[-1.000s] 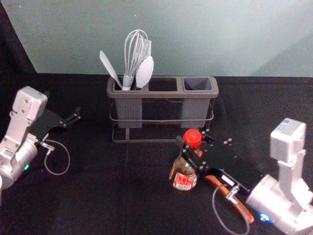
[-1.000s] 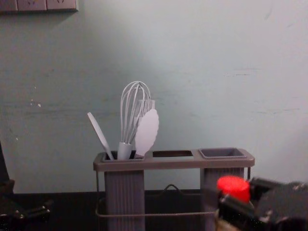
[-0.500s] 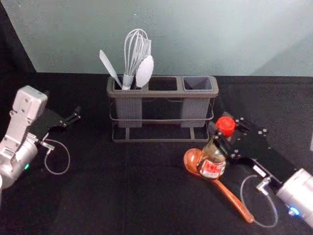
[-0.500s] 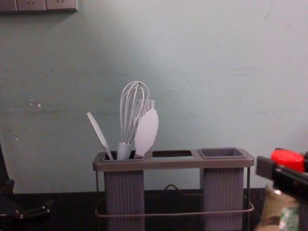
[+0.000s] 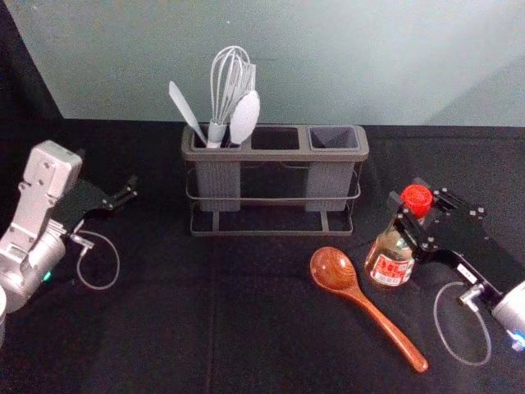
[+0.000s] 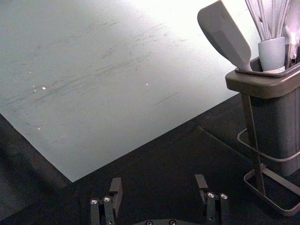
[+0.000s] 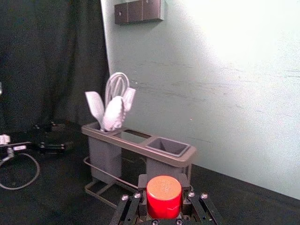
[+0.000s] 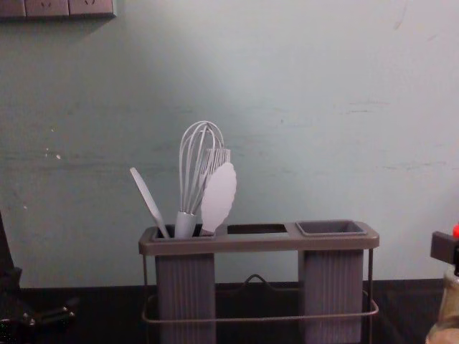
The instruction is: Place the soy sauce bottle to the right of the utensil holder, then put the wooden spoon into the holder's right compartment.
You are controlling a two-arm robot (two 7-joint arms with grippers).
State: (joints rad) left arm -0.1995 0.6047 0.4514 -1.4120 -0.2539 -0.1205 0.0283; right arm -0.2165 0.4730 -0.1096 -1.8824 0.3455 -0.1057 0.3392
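In the head view, a dark counter point(image 5: 148, 345) was shown with the grey utensil holder point(image 5: 276, 154) set near the pale wall point(image 5: 344, 66). Its left compartment was occupied by a spatula point(image 5: 185, 109), a whisk point(image 5: 216, 134) and an oval-headed pale utensil point(image 5: 244, 119); the right compartment point(image 5: 333, 139) was left free. The soy sauce bottle point(image 5: 390, 267) was held by the right gripper point(image 5: 410, 216), clenched around its neck below the red cap point(image 5: 416, 199), forward of the holder and to its right. Whether its base touched the counter could not be told. Just beside the bottle, on its left, the bowl of the wooden spoon point(image 5: 332, 269) was seen, its handle slanted toward the right arm's cable point(image 5: 437, 321). The left gripper point(image 5: 125, 194) was parked left of the holder.

In the left wrist view, the left gripper's fingers were seen spread apart, released, with the holder's loaded end nearby.

In the right wrist view, the cap was framed by the right gripper's fingers, with the holder beyond and a dark curtain point(image 7: 51, 61) farther back.

In the chest view, the bottle was partly cut off at the lower right edge, apart from the holder. A socket panel point(image 8: 68, 7) was mounted on the wall, high at the left.
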